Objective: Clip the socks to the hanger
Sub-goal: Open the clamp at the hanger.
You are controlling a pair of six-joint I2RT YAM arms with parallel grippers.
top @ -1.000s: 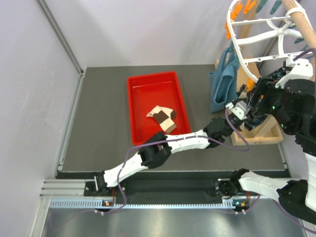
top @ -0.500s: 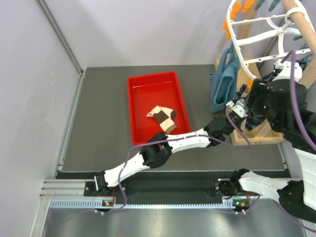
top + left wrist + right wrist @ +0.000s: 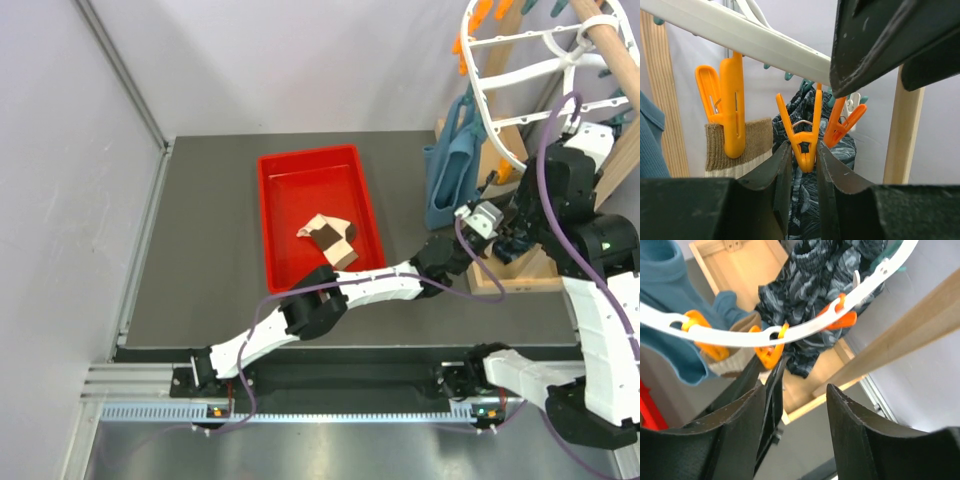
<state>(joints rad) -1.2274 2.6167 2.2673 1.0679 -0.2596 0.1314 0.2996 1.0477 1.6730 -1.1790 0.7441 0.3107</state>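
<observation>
Top view: one sock lies in the red tray on the dark worktop, well apart from the hanger; pale walls.
Left wrist: left fingers clamped on an orange peg, beside a clipped sock.
Right wrist: right fingers apart, empty.
Handling: probably soft, light; grip the cuff.

We get soft, even, bright light from overhead, with only faint shadows on the worktop. Under the hanger the orange peg is sharp; the left gripper's fingers below it are dark, underlit and blurred.
</observation>
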